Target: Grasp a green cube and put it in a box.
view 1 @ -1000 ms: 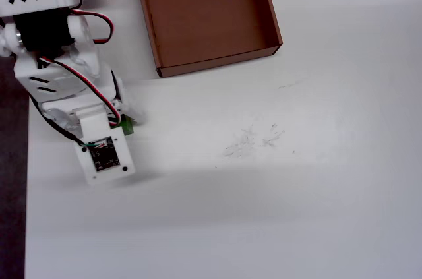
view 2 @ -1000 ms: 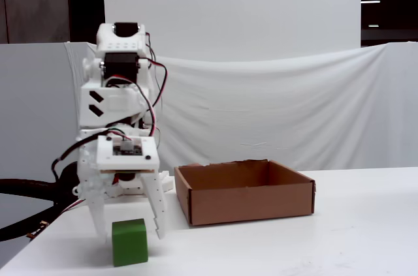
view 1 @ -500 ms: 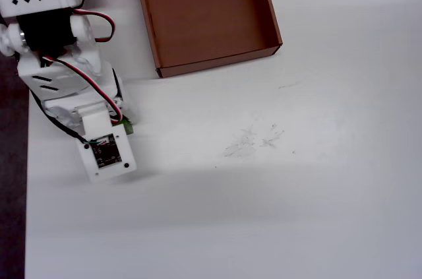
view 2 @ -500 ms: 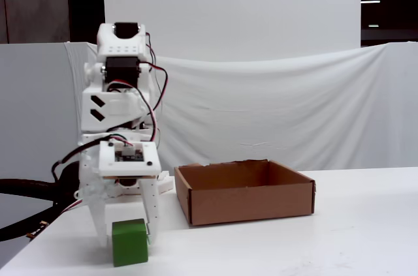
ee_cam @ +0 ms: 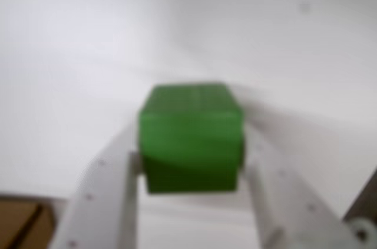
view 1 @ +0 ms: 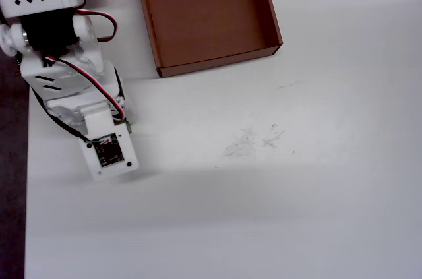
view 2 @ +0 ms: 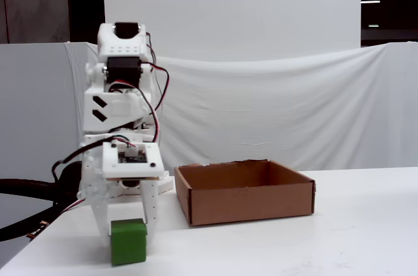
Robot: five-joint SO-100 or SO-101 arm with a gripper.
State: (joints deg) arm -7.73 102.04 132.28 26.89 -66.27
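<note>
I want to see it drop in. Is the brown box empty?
Empty. In the overhead view the box shows only bare floor; the green cube sits outside, between the pincer fingers.

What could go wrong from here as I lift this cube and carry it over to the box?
1. The gripper pinches the green cube by its side faces only, and in the wrist view the cube looks slightly skewed; it could twist or slip on lifting.
2. In the fixed view the cube sits near table level while the box has raised walls; a low carry could clip the near wall.
3. The overhead view hides the cube under the arm, so slipping may go unnoticed there.
</note>
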